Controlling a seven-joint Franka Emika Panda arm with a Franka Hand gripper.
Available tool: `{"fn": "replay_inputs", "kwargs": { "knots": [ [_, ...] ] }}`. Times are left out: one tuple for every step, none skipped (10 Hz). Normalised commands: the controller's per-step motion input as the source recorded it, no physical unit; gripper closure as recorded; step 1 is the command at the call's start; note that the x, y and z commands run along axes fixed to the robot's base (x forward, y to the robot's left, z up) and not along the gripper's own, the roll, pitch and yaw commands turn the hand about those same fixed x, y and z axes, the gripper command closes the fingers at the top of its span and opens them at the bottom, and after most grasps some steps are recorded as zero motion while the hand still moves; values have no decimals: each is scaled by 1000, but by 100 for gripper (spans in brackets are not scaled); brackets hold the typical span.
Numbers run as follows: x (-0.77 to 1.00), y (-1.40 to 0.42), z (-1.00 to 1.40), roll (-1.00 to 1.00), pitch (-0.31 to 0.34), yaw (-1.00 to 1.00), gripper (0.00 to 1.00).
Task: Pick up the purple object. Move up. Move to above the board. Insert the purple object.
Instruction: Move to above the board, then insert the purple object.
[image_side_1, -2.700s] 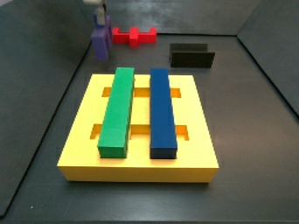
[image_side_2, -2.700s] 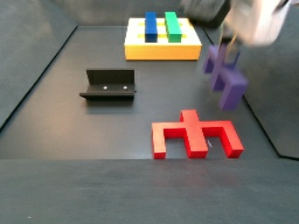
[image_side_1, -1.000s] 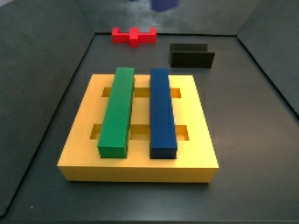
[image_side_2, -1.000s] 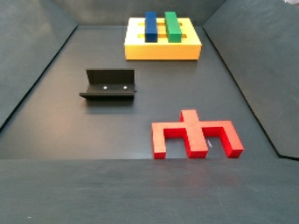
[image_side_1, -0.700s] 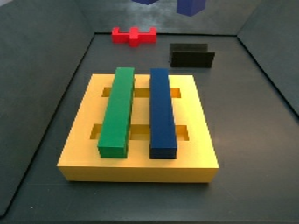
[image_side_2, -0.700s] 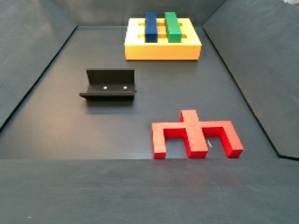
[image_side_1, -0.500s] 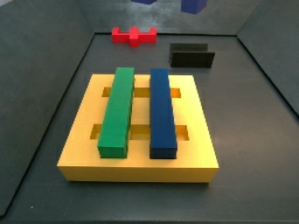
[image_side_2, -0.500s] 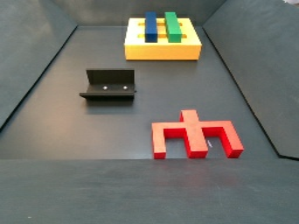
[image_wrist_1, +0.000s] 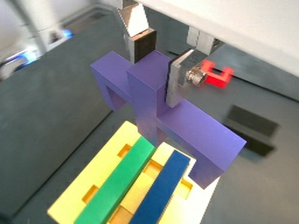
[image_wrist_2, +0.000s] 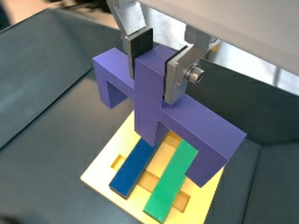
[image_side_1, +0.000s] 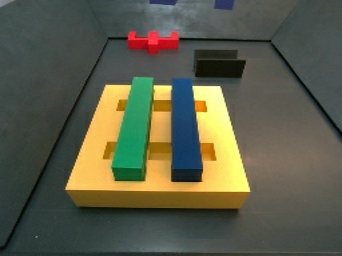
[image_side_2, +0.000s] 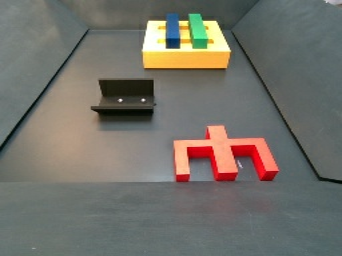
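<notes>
Robot test cell, laboratory bench.
Dark matte walled floor (image_side_2: 54, 120); black L-shaped fixture (image_side_2: 126, 98); gripper (image_wrist_1: 160, 58) above yellow slotted board (image_side_1: 160, 190); red blocky piece (image_side_2: 225, 153).

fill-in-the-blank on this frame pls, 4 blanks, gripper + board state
1. In both wrist views the gripper is shut on the ____ object.
2. On the yellow board the green bar lies beside a ____ bar.
3. In a side view, the piece on the floor in front of the fixture is ____ in colour.
4. In both wrist views the held piece hangs ____ the board, not yet inserted.

Missing words: purple; blue; red; above
</notes>
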Motion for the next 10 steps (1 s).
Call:
{"fn": "replay_inputs", "kwargs": {
  "knots": [
    [55,-26,32,113,182,702,100],
    [71,-30,29,105,158,384,100],
    [76,-32,22,101,141,208,100],
    [0,0,-6,-7,0,0,100],
    [0,-231,-317,-110,-54,0,100],
    [0,-606,-520,-57,-61,0,100],
    [0,-923,-671,47,-131,0,100],
    [-37,-946,-746,129,-200,149,100],
    [-17,-880,-769,104,-210,217,100],
    [0,-720,-603,220,-196,226,100]
  ]
}}
